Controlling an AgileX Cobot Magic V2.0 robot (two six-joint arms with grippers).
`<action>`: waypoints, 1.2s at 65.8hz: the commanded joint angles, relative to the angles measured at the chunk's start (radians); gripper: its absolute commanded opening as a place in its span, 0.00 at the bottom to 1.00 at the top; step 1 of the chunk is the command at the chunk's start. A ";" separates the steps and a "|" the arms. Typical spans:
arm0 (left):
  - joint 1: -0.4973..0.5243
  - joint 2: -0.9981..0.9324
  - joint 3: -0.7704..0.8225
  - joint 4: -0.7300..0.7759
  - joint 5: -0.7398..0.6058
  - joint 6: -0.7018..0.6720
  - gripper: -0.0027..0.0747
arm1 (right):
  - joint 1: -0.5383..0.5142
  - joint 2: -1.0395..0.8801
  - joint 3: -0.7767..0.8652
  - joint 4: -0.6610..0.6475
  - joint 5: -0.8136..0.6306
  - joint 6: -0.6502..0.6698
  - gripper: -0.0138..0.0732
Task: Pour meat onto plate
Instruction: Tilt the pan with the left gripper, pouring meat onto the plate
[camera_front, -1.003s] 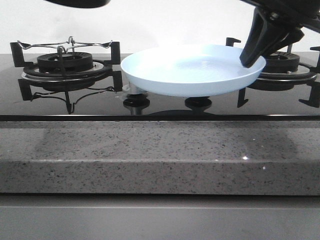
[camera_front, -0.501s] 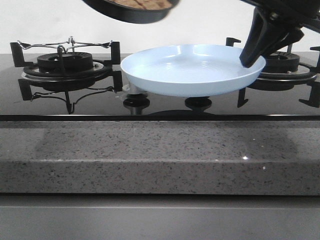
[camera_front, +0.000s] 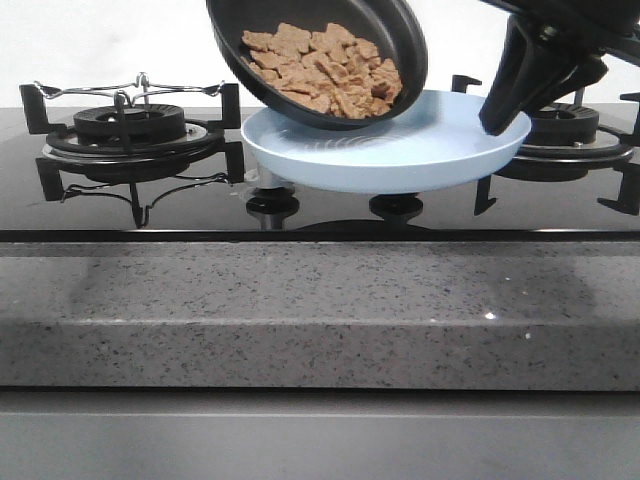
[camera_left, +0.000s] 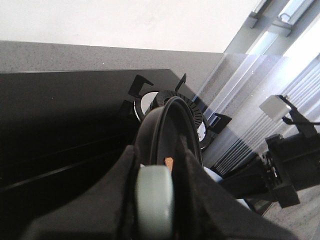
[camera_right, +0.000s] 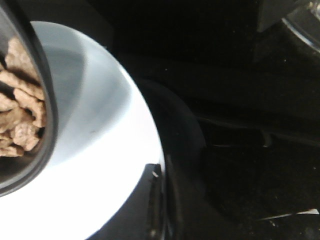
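Note:
A black frying pan hangs tilted steeply over the left half of the plate, its lower lip just above the plate's surface. The meat is heaped inside the pan, reddish-brown pieces against its lower wall. None shows on the plate. In the left wrist view my left gripper is shut on the pan's grey handle, with the pan edge-on beyond it. My right gripper is shut on the plate's right rim; the right wrist view shows it on the rim, away from the meat.
A burner with a black grate stands to the left and another behind my right gripper. Two black knobs sit under the plate. The speckled granite counter edge runs across the front.
The pan has come down and to the right from the top of the view and tipped toward the plate, so the meat now shows. The plate and right gripper have not moved.

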 joint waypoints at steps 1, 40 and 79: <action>-0.009 -0.043 -0.035 -0.086 0.016 0.032 0.01 | 0.000 -0.044 -0.024 0.016 -0.033 -0.007 0.08; -0.009 -0.047 -0.042 -0.154 0.144 0.387 0.01 | 0.000 -0.044 -0.024 0.016 -0.033 -0.007 0.08; -0.009 -0.047 -0.164 -0.057 0.230 0.577 0.01 | 0.000 -0.044 -0.024 0.016 -0.033 -0.007 0.08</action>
